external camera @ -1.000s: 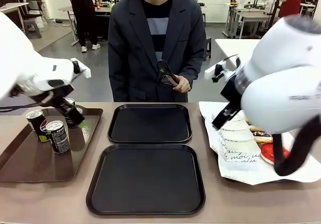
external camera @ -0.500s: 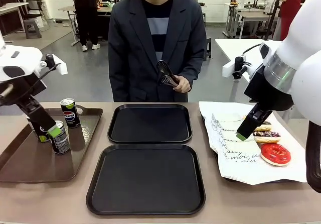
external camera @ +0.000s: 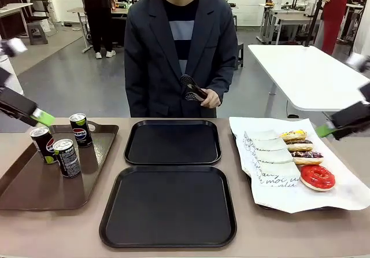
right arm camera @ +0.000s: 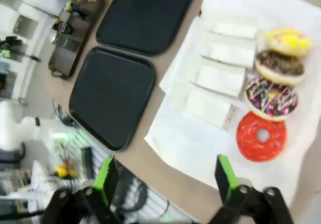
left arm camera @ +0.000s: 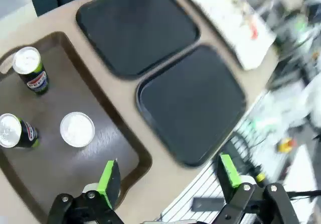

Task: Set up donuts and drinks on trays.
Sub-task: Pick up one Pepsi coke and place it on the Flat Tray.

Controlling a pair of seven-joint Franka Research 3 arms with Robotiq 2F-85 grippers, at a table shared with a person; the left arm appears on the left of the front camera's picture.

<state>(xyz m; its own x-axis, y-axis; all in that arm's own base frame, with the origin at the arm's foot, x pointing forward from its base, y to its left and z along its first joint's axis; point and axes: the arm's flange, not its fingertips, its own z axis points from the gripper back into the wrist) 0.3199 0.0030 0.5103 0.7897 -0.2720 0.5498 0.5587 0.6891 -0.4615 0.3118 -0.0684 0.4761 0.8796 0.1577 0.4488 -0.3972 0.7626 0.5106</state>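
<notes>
While far tray point(external camera: 172, 142) and near tray point(external camera: 167, 206) sit bare mid-table, setup looks not yet begun.
Cans point(external camera: 68, 158) stand on brown tray point(external camera: 34, 188) at left, donuts point(external camera: 317, 177) on white paper point(external camera: 277, 197) at right; left gripper point(left arm camera: 168, 174) and right gripper point(right arm camera: 164, 173) both spread, empty, aloft.

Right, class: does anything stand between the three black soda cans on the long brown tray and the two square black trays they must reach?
Nothing visible does. Between the black soda cans and the matte black plastic trays lie only the raised rim of the brown tray and bare table.
</notes>
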